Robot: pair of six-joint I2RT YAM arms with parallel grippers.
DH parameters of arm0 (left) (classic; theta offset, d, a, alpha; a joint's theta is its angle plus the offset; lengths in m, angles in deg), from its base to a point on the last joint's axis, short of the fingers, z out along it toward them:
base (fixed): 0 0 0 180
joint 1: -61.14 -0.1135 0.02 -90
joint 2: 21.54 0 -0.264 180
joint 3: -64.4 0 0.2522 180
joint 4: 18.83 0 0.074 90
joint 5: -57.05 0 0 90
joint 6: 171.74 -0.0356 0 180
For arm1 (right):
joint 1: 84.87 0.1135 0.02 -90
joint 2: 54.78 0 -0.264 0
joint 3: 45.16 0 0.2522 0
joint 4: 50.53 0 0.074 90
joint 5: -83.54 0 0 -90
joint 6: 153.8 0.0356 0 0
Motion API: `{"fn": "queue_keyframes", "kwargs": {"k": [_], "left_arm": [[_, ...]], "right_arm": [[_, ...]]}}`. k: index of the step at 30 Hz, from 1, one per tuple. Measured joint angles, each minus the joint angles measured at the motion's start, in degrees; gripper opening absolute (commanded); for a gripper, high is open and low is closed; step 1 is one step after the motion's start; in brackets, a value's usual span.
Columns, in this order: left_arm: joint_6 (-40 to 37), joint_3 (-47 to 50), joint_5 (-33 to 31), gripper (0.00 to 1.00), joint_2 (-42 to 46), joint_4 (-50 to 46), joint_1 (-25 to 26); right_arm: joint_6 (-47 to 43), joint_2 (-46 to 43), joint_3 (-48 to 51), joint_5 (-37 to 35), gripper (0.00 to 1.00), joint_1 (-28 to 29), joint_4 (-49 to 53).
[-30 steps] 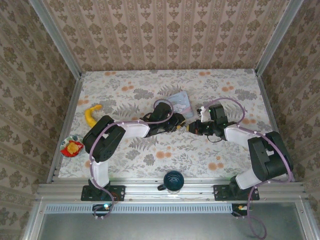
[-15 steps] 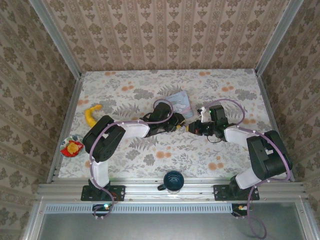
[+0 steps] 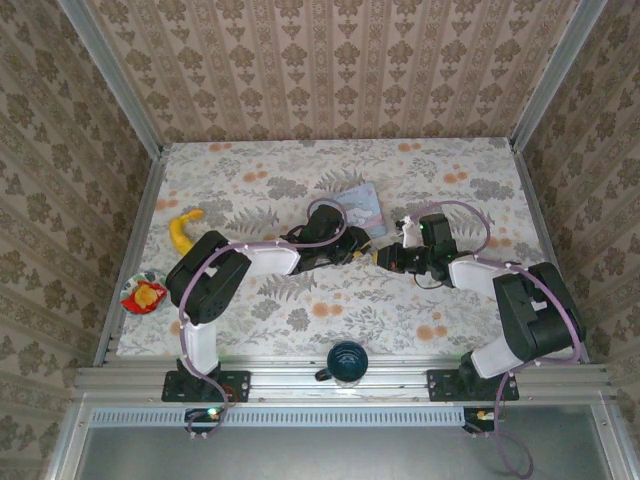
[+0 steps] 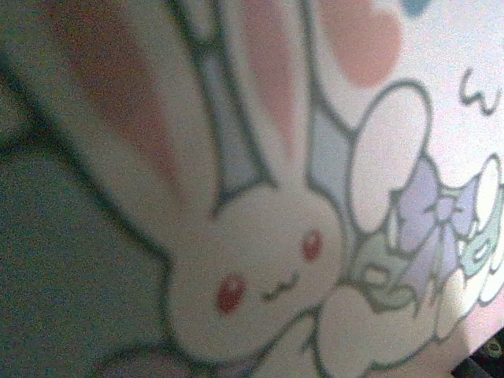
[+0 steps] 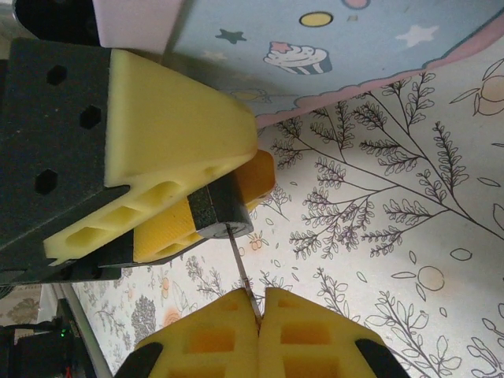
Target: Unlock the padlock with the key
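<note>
I read the left hand [image 5: 249,164] as pinching the dark padlock [image 5: 219,214] between its yellow pads, just beside the edge of the pale blue cartoon tin [image 5: 339,39]. The right hand [image 5: 258,305] has its fingertips pressed together on the thin metal key [image 5: 239,264], and the blade runs up to the padlock body. In the top view both hands meet tip to tip over the floral surface [image 3: 300,310].
</note>
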Motion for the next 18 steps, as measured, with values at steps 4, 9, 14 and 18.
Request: {"fn": "queue_keyframes", "kwargs": {"k": [4, 9, 14, 18], "left_arm": [[-0.04, -0.44, -0.07, 0.0, -0.2, -0.5, 0.04], [-0.02, -0.52, -0.17, 0.0, -0.31, -0.5, 0.04], [-0.33, -0.7, -0.2, 0.0, -0.5, -0.55, -0.07], [-0.52, -1.16, -0.02, 0.0, -0.66, -1.03, -0.02]], "right_arm": [[-0.17, -0.07, 0.22, -0.02, 0.0, -0.02, -0.44], [-0.33, -0.35, 0.22, -0.2, 0.0, -0.02, -0.07], [-0.9, -0.44, 0.22, -0.17, 0.0, -0.11, 0.59], [-1.53, -1.62, 0.57, -0.33, 0.0, -0.24, 2.19]]}}
